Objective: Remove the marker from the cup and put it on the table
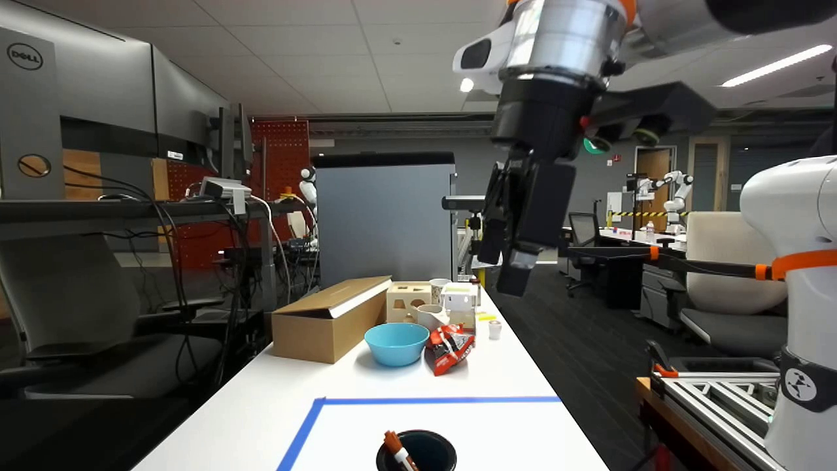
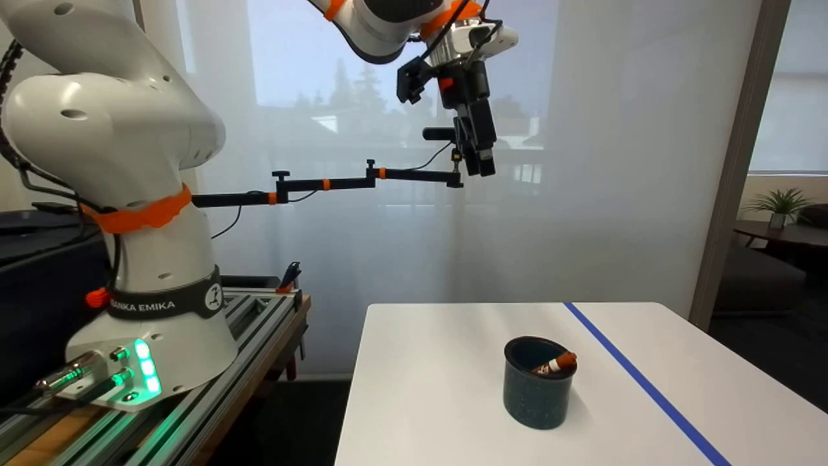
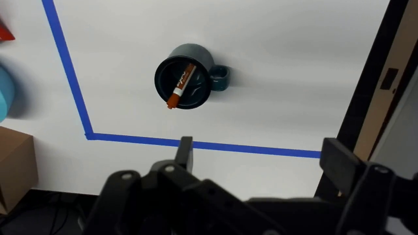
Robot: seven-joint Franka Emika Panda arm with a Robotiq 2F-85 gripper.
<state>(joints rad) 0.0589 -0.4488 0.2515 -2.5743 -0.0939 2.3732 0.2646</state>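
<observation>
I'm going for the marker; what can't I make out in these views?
Mug: lower body cut off by the bottom edge in an exterior view.
Dry-erase marker: lower end hidden by the mug's wall in an exterior view; fine print too small in the wrist view.
Cardboard box: inside hidden by its own top in an exterior view.

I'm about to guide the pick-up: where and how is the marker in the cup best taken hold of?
Probably by its orange-red cap, from above, with the jaws closing across its slim width. The marker leans in the cup with the cap end sticking out, while most of the rest lies inside, where the jaws would likely have less room.
</observation>
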